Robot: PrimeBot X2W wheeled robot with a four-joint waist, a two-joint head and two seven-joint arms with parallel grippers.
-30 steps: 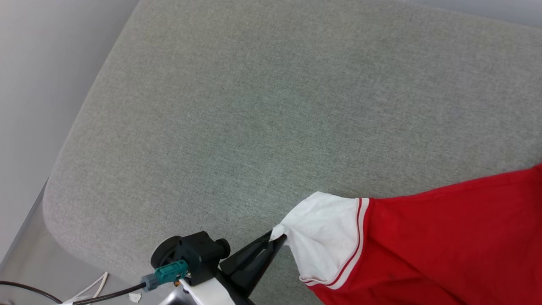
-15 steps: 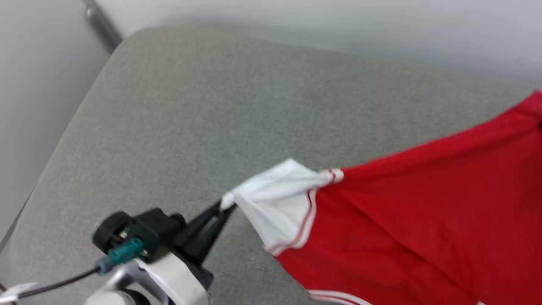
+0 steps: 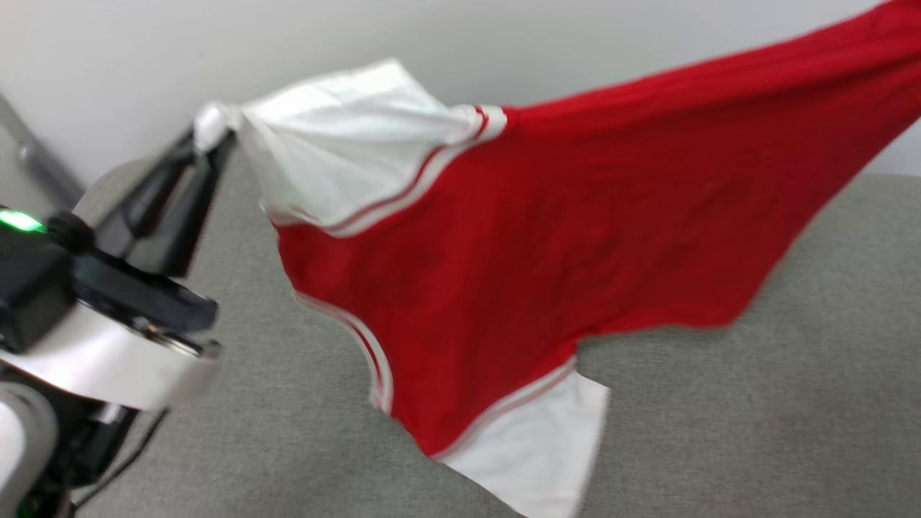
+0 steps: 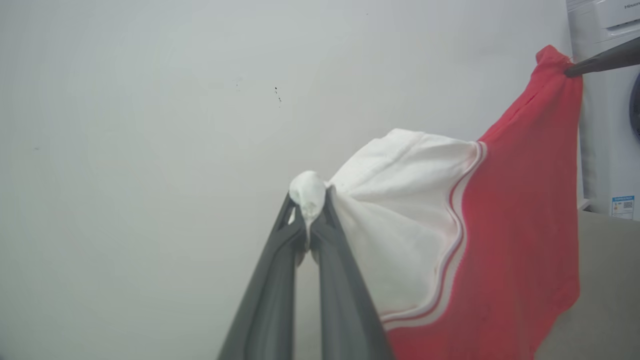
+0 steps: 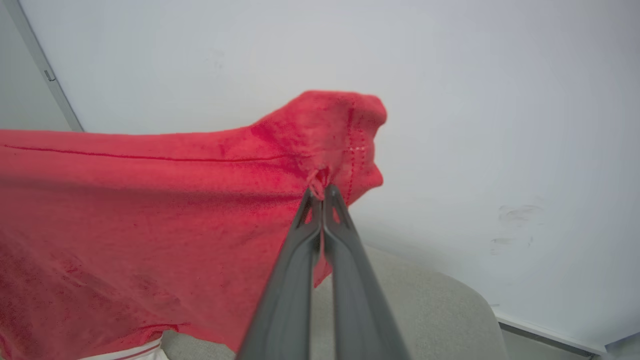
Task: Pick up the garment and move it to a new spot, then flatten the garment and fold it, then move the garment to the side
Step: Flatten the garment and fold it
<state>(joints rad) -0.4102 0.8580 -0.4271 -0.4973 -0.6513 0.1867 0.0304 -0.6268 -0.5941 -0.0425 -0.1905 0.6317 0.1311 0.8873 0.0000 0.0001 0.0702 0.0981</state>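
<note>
Lifted garment (image 3: 547, 237) above cushion (image 3: 791, 403) | left tool (image 4: 308, 200) upraised, clamping sleeve (image 3: 338, 144) | right tool (image 5: 322, 192) pinching hem (image 5: 350, 140), apparently

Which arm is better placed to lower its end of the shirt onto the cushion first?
Left, probably: the left fingers pinch the white sleeve, and the garment sags lowest toward the cushion nearer that end; the right fingers hold a taut red corner.

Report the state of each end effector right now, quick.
Left end effector: closed, holding the garment by a white sleeve.
Right end effector: closed, holding the garment by a bunched red edge.
</note>
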